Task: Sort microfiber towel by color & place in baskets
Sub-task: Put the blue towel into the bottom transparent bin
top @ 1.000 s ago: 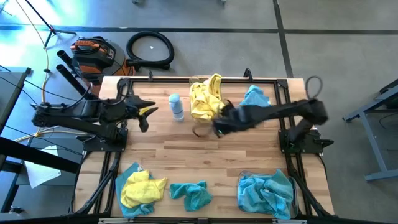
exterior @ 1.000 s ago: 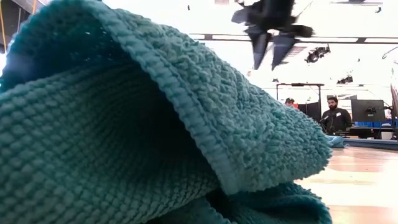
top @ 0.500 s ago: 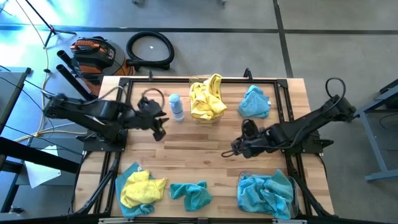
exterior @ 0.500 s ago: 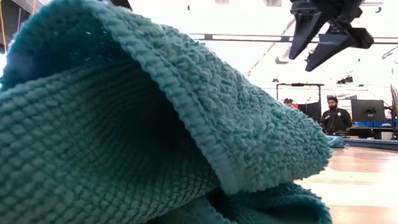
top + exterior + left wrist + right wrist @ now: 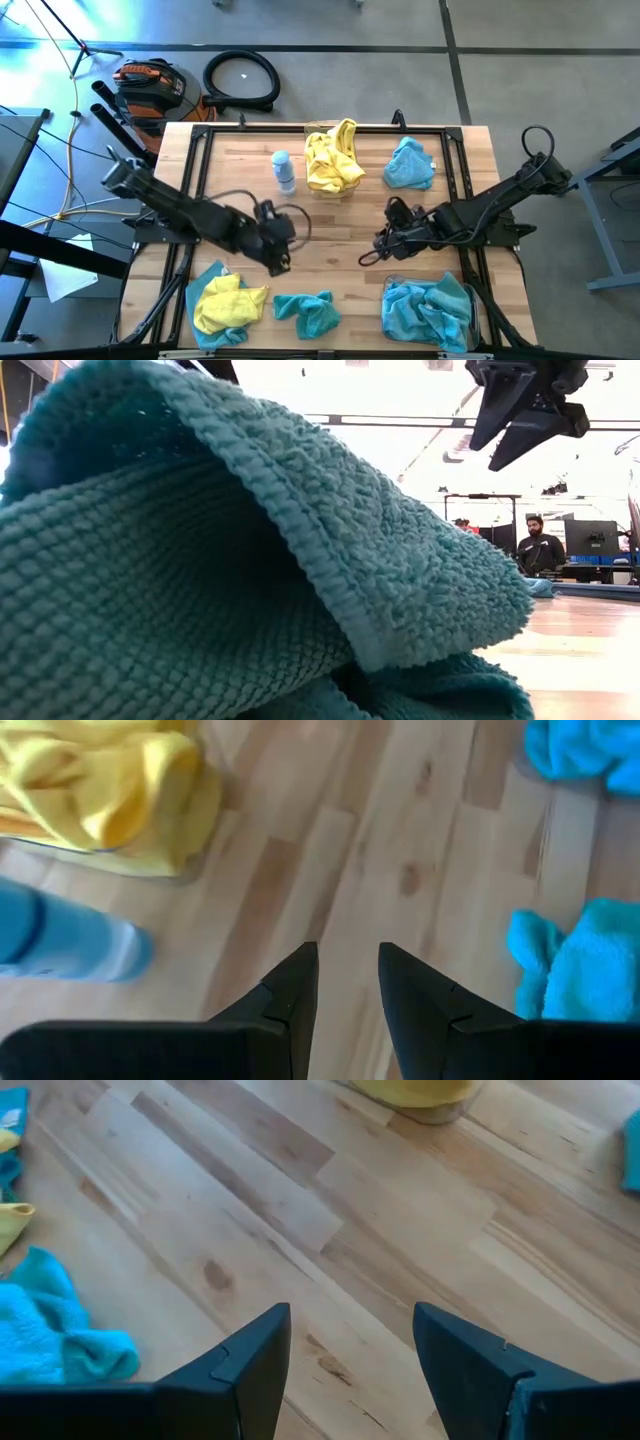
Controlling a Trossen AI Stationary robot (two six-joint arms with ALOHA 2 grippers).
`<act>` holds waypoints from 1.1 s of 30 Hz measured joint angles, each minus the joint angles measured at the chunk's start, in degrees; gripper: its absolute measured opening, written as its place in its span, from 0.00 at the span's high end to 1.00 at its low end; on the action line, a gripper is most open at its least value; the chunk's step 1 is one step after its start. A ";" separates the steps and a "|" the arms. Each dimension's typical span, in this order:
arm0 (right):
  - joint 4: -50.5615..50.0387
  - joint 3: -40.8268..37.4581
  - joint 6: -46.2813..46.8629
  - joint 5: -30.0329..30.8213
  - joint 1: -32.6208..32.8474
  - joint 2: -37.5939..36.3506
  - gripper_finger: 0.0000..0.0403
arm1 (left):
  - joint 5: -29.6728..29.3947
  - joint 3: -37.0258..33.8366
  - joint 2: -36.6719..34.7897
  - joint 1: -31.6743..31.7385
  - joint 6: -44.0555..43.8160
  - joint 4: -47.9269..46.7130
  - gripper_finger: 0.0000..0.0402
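Yellow and teal-blue soft towels [image 5: 222, 300] lay heaped at the wooden desk's [image 5: 330, 215] front-left corner, a loose crumpled teal towel [image 5: 308, 313] just beside them. Above it the left hand [image 5: 277, 262] hung narrowly parted; best to descend squarely onto its bunched middle. Bare planks separated it from the right hand [image 5: 372, 252], half open and empty, near the clear tub of teal towels [image 5: 430, 310] by the front edge.

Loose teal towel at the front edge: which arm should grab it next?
Left, probably. The left gripper hangs open and empty just behind the teal towel, next to the yellow towel. The right gripper, also open and empty, is farther off, nearer the basket of teal towels.
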 joint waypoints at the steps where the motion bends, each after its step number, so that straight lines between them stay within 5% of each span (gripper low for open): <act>1: 0.44 0.00 -0.55 -0.13 0.00 0.00 0.48 | 0.11 0.52 1.43 -0.35 -0.06 -0.19 0.77; 16: 7.17 0.00 -7.29 -1.10 0.00 0.04 0.48 | 20.55 1.86 17.23 -4.12 -3.05 12.64 0.77; 33: 9.20 0.00 -7.85 -1.75 0.00 0.04 0.48 | 23.71 1.86 21.19 -5.62 -1.88 18.09 0.77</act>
